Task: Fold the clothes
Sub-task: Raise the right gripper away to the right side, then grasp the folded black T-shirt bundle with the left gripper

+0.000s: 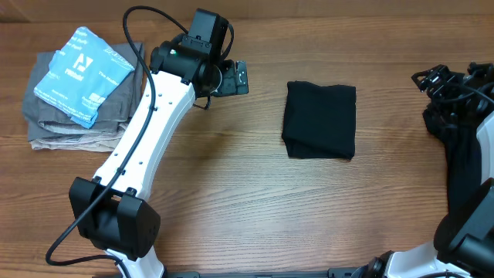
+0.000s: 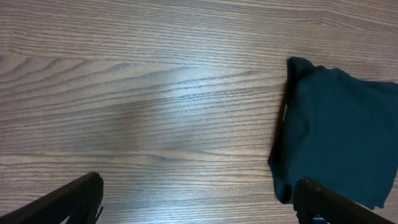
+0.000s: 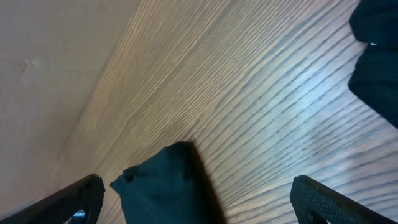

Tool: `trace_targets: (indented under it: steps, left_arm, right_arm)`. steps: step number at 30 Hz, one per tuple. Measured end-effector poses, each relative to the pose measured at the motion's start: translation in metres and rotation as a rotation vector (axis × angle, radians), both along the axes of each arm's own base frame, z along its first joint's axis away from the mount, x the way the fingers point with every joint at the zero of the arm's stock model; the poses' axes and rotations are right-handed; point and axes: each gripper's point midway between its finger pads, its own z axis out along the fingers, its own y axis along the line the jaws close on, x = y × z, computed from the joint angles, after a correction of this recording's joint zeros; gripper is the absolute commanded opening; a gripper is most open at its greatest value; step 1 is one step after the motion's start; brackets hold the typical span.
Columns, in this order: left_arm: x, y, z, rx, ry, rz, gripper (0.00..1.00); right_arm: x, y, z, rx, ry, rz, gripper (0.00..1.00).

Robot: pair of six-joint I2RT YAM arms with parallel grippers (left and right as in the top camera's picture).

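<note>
Found the black garment [image 1: 320,120] lying flat as a squarish folded packet just to 3 o'clock of the table's middle, edges fairly even. Judged that fold finished, or as good as.

Saw the left gripper [image 1: 234,77] hovering near the packet at its 10 o'clock, apart from the cloth, jaws spread wide and holding nothing. Confirmed the same from the left wrist, with both fingers [image 2: 74,198] well apart over bare wood and the garment's layered edge off toward 3 o'clock. Saw the right gripper [image 3: 198,186] likewise spread and empty, out at the table's 3 o'clock edge, facing the packet from well apart.

Noted a stack of folded clothes [image 1: 69,116] at 10 o'clock on the table, grey pieces beneath and a light blue printed piece [image 1: 81,73] on top.

Took the step in hand for the gap after one finished fold: most likely carrying the black packet over to the stack, or fetching another item. Would call for a low, level pinch on the packet's thick folded edge, to keep the layers from sliding open in transit. Could not settle on the dark mass [image 1: 455,108] by the right arm as clothing or as cabling.

Worked on a wood-grain tabletop [image 1: 231,193], brown and lightly glossy, with a soft patch of glare. Made out only a plain beige surface [image 3: 50,62] beyond the table's edge, and nothing more of the room.
</note>
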Motion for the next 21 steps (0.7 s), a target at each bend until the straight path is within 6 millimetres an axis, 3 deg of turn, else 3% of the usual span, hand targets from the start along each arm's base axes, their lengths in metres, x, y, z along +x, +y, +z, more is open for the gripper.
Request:
trace_targets:
  steps: [7, 11, 16, 21]
  left_arm:
    - [0.010, -0.007, 0.006, -0.034, -0.043, -0.004, 1.00]
    - [0.012, -0.029, 0.009, -0.094, -0.063, -0.046, 1.00]
    - [-0.002, -0.091, -0.007, -0.098, -0.063, -0.171, 1.00]
    - [-0.027, -0.162, -0.043, -0.085, -0.041, -0.313, 1.00]
  right_arm:
    - [0.000, 0.001, 0.000, 0.002, -0.001, 0.002, 1.00]
    - [0.000, 0.001, 0.000, 0.003, 0.000, 0.002, 1.00]
    - [0.000, 0.001, 0.000, 0.003, 0.000, 0.002, 1.00]
    - [0.000, 0.001, 0.000, 0.003, 0.001, 0.002, 1.00]
